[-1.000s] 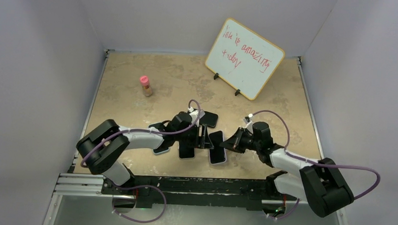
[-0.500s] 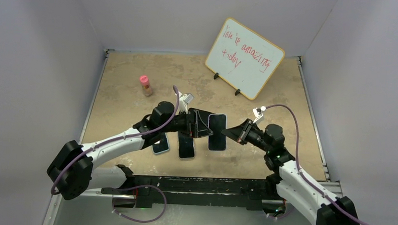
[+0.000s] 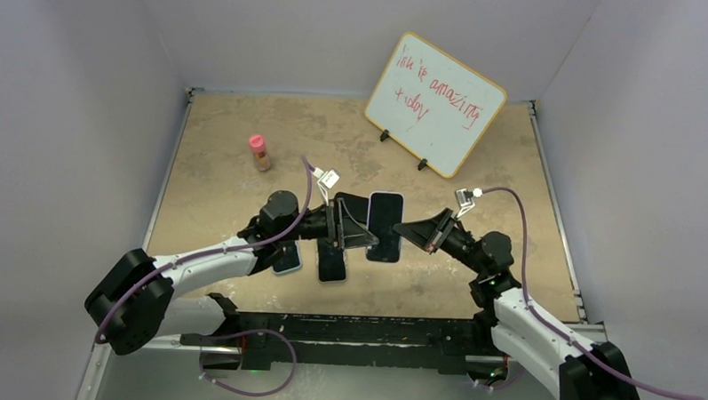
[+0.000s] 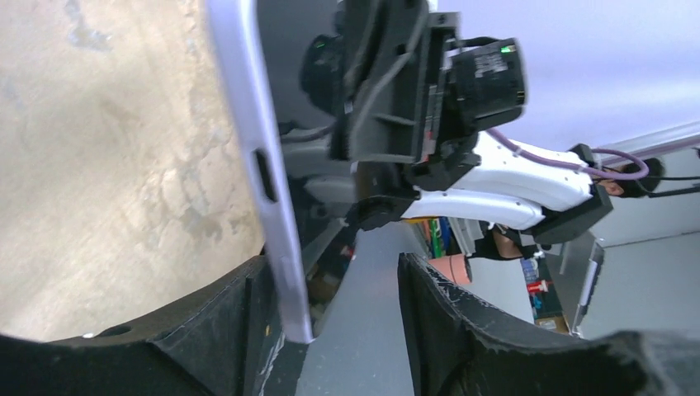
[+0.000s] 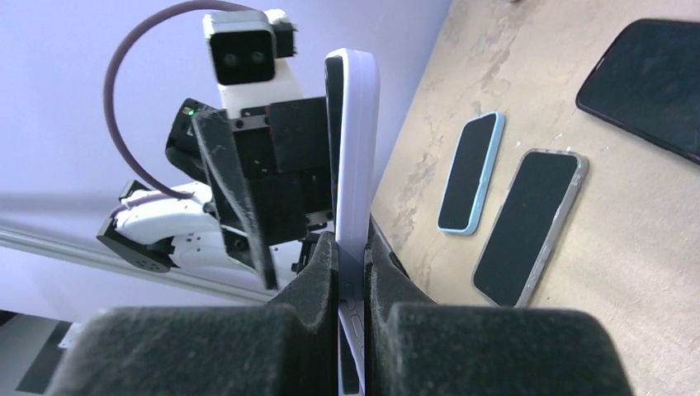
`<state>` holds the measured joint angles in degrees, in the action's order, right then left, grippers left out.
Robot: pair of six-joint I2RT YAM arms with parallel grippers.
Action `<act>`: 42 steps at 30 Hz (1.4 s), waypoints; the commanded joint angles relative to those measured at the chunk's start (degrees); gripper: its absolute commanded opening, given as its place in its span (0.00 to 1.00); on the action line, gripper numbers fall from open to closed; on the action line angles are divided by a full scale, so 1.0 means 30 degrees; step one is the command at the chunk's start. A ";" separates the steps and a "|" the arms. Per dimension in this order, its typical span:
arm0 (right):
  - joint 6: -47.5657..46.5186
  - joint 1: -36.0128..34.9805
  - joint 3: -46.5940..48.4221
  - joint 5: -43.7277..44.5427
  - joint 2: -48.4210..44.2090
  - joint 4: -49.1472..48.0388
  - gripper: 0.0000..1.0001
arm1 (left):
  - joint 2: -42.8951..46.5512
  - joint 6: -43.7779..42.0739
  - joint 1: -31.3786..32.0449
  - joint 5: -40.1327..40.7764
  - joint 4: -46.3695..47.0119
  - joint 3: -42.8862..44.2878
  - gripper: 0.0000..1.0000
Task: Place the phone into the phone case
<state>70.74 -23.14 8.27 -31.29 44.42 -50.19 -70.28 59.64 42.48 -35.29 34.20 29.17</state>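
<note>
The phone point(image 3: 384, 226) is up off the table point(image 3: 228, 142), roughly midway between the two arms, its dark screen facing the overhead camera. Its rim is pale lavender, with a small slot cut in the side. Whether that rim is a case or the phone's own frame I cannot tell.

The right claw point(image 5: 352, 256) is clamped on the phone's right-hand edge, with both pads pressed flat against its two faces and no gap showing.

The left claw point(image 4: 330, 276) comes in from the opposite side and straddles the other edge with its jaws apart. One finger point(image 4: 235, 322) lies against the lavender rim. The other finger point(image 4: 450, 326) stands off to the far side, and whether it touches the phone's face is not clear.

Below the phone, three flat items lie on the table: a blue-rimmed handset point(image 5: 468, 172), a grey-rimmed handset point(image 5: 528, 224) just beside it, and a black slab point(image 5: 652, 82) further back. A whiteboard point(image 3: 436, 103) is propped at the rear right, and a small pink-capped bottle point(image 3: 260, 152) stands at the rear left.
</note>
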 commanded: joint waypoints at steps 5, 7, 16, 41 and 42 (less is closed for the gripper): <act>0.1762 -0.0064 0.0230 -0.1818 0.1579 -0.5463 0.00 | -0.0086 0.1725 -0.0074 -0.0507 0.4870 -0.0310 0.53; 0.1952 -0.0079 0.0245 -0.2031 0.1858 -0.5955 0.00 | -0.0387 0.1859 -0.0088 -0.0376 0.5142 -0.0299 0.51; 0.2376 -0.0195 0.0173 -0.2880 0.3397 -0.7673 0.00 | -0.2159 0.4289 -0.0090 -0.0515 0.9710 -0.0920 0.40; 0.0003 -0.0199 -0.0202 -0.4854 0.1923 -0.2920 0.67 | -0.3278 0.5731 -0.0095 0.0196 1.3408 -0.1719 0.00; -0.0428 -0.0198 -0.0072 -0.4990 0.1527 -0.1864 0.68 | -0.3089 0.5357 -0.0108 0.0272 1.2972 -0.1647 0.00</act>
<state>74.78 -23.59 7.66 -43.86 52.47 -64.31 -82.39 78.59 42.39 -35.57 69.63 22.81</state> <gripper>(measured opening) 0.657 0.172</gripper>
